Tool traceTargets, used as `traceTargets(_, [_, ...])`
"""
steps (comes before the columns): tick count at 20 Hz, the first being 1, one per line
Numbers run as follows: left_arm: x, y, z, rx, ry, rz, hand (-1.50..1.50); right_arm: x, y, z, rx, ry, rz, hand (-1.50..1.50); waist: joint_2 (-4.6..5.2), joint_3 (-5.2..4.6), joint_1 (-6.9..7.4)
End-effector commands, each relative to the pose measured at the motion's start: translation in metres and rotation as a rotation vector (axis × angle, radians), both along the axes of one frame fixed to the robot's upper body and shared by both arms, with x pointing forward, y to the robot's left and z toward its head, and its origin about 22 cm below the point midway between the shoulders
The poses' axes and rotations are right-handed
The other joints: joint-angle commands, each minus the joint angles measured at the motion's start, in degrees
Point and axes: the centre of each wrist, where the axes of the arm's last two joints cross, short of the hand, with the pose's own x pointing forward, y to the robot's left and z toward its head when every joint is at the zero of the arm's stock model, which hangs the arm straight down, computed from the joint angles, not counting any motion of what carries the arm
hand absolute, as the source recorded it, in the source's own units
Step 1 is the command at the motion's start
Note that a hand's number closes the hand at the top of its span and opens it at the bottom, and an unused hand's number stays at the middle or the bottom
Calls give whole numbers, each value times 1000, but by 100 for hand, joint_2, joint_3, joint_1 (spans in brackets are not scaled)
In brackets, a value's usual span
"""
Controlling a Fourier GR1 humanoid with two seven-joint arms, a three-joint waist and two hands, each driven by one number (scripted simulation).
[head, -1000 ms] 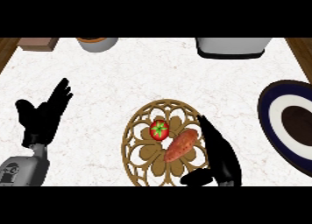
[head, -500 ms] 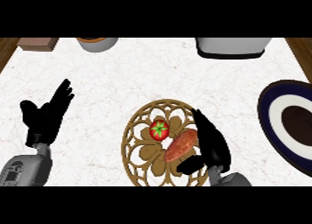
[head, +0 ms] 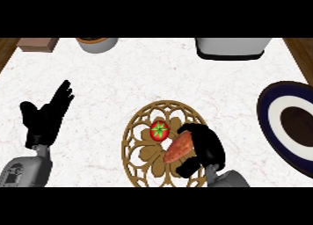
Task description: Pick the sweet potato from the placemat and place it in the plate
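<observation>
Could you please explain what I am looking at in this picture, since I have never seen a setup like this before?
This is one view from a humanoid robot's head, looking steeply down at a white counter. The two black shapes are its hands on grey forearms. The left hand rests open at the left, fingers up. The right hand is curled round an orange sweet potato, which lies on a round, cut-out placemat beside a tomato. At the right edge is a dark blue and white plate, where the sweet potato is meant to go. Along the far edge are a grey pot, a toaster-like appliance and a brown block.
</observation>
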Motion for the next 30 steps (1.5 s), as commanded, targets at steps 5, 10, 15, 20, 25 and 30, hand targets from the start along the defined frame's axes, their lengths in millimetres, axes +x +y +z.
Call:
traceTargets(5, [10, -3, 2, 4, -1, 5, 0, -9, 16, -20, 48, -25, 48, 150, 52, 42, 15])
traceTargets(10, [-11, -3, 3, -6, -2, 3, 0, 9, -22, -2, 66, -116, 47, 150, 43, 43, 24])
traceTargets(15, [-20, 19, 9, 10, 6, -2, 0, 14, -40, 76, 99, -252, 133, 150, 25, 41, 14])
traceTargets(20, [3, -5, 6, -9, 14, 5, 0, 9, -59, 106, 24, -540, -20, 150, 18, 41, -95])
traceTargets(25, [-5, 4, 4, 4, -5, 32, 0, 6, -85, 138, -70, -821, -276, 150, 10, 40, -82])
traceTargets(30, [8, 1, 0, 1, 6, 21, 0, -14, -115, 159, -81, -840, -482, 150, 41, 38, -83])
